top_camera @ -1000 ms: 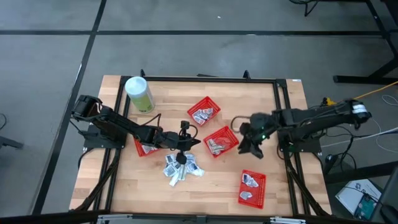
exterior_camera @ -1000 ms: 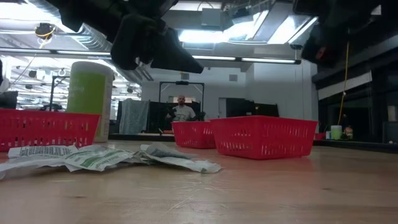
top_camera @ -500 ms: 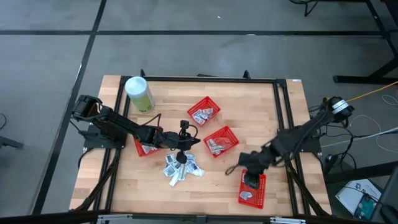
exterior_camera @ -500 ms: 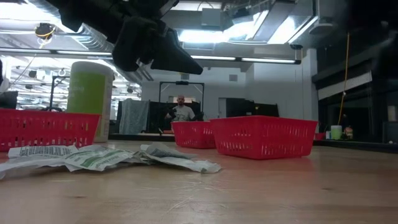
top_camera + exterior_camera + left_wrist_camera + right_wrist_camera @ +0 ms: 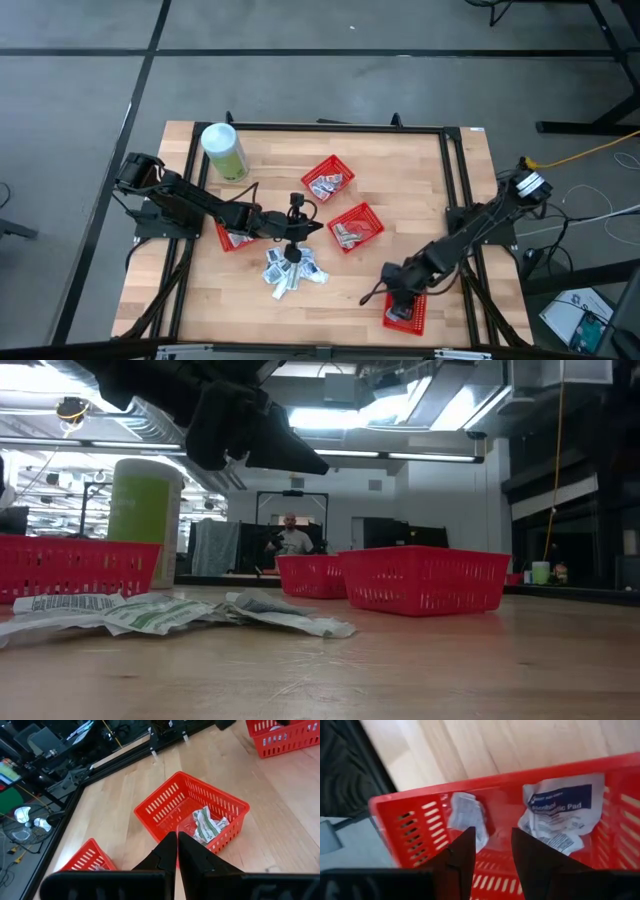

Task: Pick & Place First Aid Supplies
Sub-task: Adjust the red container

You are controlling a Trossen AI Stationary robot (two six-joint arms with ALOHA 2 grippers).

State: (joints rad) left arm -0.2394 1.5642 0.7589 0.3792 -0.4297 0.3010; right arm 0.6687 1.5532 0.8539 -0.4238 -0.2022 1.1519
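High view — right pincer [image 5: 400, 297] open over basket [image 5: 414, 312] — packets [image 5: 563, 810] inside

Bright even overhead light, ceiling glare in low view, soft shadows, blurred wrist foregrounds

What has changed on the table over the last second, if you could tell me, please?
The right gripper swung from beside the middle red basket toward the table's near edge and now hangs, open and empty, over the near-right basket, which holds packets. The left gripper stayed shut above the loose packet pile. Baskets, pile and green canister did not move.
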